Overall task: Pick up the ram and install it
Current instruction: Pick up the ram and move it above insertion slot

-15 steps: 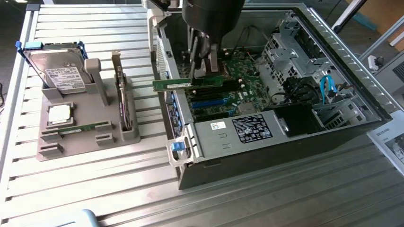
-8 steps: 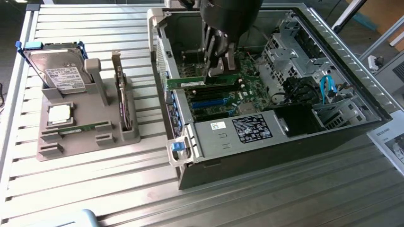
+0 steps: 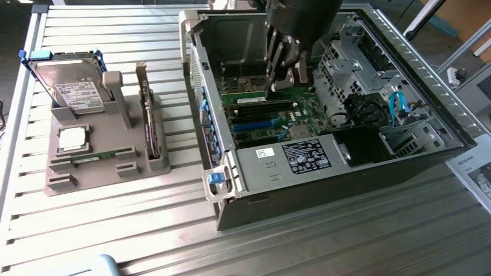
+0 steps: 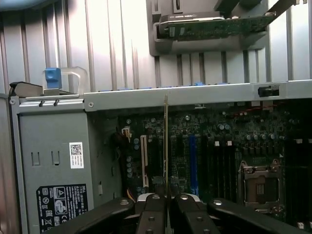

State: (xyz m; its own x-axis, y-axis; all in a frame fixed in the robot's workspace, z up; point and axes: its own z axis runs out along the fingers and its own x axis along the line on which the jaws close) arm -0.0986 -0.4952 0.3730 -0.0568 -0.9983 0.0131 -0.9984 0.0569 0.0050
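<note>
Arm comes in from above, wrist roughly vertical, black body pointing straight down into the open PC case [image 3: 429,75]. Gripper [image 3: 290,85] is above the open case, high over the motherboard [image 3: 268,118], toward the board's end nearer the power supply [image 3: 299,158]. Fingers [image 4: 151,214] are narrow and pinched on the ram [image 4: 165,146], one finger on each face. Wrist view sees the ram edge-on: a thin pale-green sliver running straight out from between the fingertips, upright, no visible tilt. Chips and label can't be read at that angle. In the exterior view the stick is mostly visible, sticking out to the left of the fingers, its lower edge clear of the board and not seated. Straight beyond the gripper [image 4: 165,200], past the ram's edge, the wrist view has the motherboard [image 4: 219,146] with rows of long parallel slots. A white slot [image 4: 144,161] is just to one side of the ram and a blue slot [image 4: 192,161] just to the other. The CPU socket [image 4: 258,185] is further out on the blue-slot side, and the power supply [image 4: 53,161] is well off on the white-slot side. Outside the case, well away from the gripper toward the exterior view's left, a grey fixture [image 3: 92,167] sits on the slatted table [image 3: 115,230]. It carries a silver hard drive [image 3: 73,86], an upright card [image 3: 146,115] and a thin green strip [image 3: 103,155] lying flat.
</note>
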